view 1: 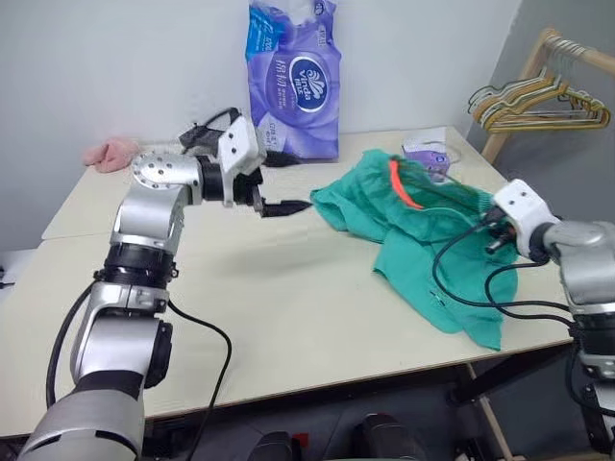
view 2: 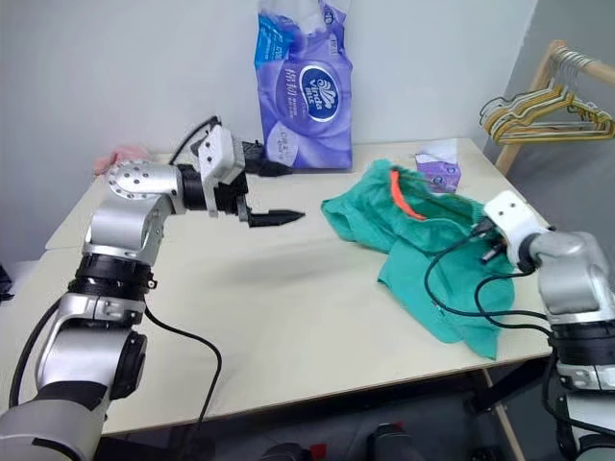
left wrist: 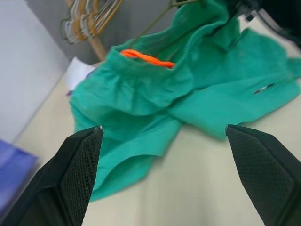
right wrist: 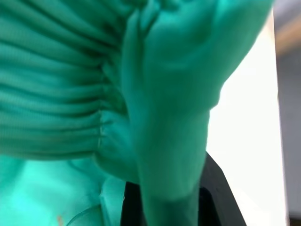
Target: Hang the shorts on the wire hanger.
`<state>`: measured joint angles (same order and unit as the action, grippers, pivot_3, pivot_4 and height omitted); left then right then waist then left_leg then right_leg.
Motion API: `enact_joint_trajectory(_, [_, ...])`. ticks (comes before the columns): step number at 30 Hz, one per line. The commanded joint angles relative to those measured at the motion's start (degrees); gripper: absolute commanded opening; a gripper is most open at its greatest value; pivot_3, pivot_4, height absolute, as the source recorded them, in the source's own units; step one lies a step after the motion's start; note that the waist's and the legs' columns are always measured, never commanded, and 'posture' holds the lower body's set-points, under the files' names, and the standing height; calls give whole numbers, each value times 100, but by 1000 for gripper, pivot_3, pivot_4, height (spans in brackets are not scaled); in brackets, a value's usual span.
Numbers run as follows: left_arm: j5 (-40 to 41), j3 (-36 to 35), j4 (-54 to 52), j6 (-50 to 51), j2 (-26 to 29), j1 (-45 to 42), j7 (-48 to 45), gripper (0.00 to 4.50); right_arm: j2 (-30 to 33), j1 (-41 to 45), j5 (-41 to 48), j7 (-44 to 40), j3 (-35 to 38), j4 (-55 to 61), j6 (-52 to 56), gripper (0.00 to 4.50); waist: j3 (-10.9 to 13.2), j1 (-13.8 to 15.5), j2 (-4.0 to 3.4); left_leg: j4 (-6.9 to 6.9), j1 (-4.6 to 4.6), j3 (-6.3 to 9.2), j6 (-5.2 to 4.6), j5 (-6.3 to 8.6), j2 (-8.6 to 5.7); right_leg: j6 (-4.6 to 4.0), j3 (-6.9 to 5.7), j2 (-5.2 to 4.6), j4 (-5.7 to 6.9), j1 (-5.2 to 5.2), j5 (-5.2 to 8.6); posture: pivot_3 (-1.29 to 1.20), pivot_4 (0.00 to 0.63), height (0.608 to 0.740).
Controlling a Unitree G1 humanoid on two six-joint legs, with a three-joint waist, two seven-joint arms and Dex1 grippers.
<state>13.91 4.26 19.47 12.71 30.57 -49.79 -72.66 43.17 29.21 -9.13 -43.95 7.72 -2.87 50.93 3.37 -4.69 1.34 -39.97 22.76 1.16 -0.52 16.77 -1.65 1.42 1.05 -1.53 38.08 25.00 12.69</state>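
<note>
The teal-green shorts lie crumpled on the right half of the table, one leg stretching toward the front edge, with the orange drawstring showing at the waistband. My right gripper is shut on a fold of the shorts' gathered cloth at their right side. My left gripper hovers above the table just left of the shorts, pointing at them, open and holding nothing, with the fingers wide apart. A thin olive wire of the wire hanger rises from the waistband; the rest of it is hidden by cloth.
A purple tissue pack stands against the back wall. A small pink cloth lies at the back left corner. A small purple packet sits behind the shorts. A bunch of pale hangers hangs on a wooden rack at the right.
</note>
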Motion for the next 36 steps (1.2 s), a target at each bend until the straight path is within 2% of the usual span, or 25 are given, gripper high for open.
enact_joint_trajectory(1, [341, 30, -745, 189, -490, 72, 344, 4467, 42, -13, 361, 392, 928, 187, 548, 0, 0, 29, 0, -1, 0, 0, 0, 0, 0, 0, 0, 0, 1, -1, 0, -133, 54, 740])
enact_joint_trajectory(6, [336, 258, -1119, 171, -1160, 287, 734, 4467, 104, -485, 566, 780, 1553, 492, 997, 0, -11, 37, -18, 3, -11, -4, 0, 0, 2, 0, 8, 2, -2, -12, 0, -169, 49, 740])
enact_joint_trajectory(10, [208, 362, -957, -133, -1855, 226, 1275, 4467, 83, -805, 630, 1269, 2351, 746, 1449, 0, -2, 40, -52, 7, -56, -7, -6, 4, 2, 2, 9, 11, -17, -64, 1, -198, 45, 740])
enact_joint_trajectory(15, [168, 458, -681, -434, -2370, 22, 1513, 4467, -55, -969, 652, 1855, 3058, 989, 1828, 0, -22, -28, -87, 15, -98, -24, -30, 18, 2, 20, 26, 40, -24, -97, 14, -223, 41, 740])
enact_joint_trajectory(22, [476, 360, -284, -839, -3226, -379, 1627, 4467, -322, -772, 433, 3133, 4012, 858, 1905, 0, -37, -47, -115, 16, -97, -41, -41, 25, 0, 29, 43, 46, -27, -97, 20, -251, 37, 740])
enact_joint_trajectory(29, [1007, 216, -321, -475, -3841, -538, 1769, 4467, -627, -387, 361, 4281, 4599, 822, 1766, 0, -53, -197, -142, 24, -111, -127, -82, 49, -4, 63, 125, 52, -26, -97, 40, -263, 28, 740])
enact_joint_trajectory(36, [696, 499, 229, -865, -4137, -688, 2049, 4467, -298, -23, 310, 5208, 5255, 199, 1362, 0, -77, -340, -181, 24, -113, -151, -120, 72, -18, 80, 157, 47, -36, -98, 50, -266, 20, 740])
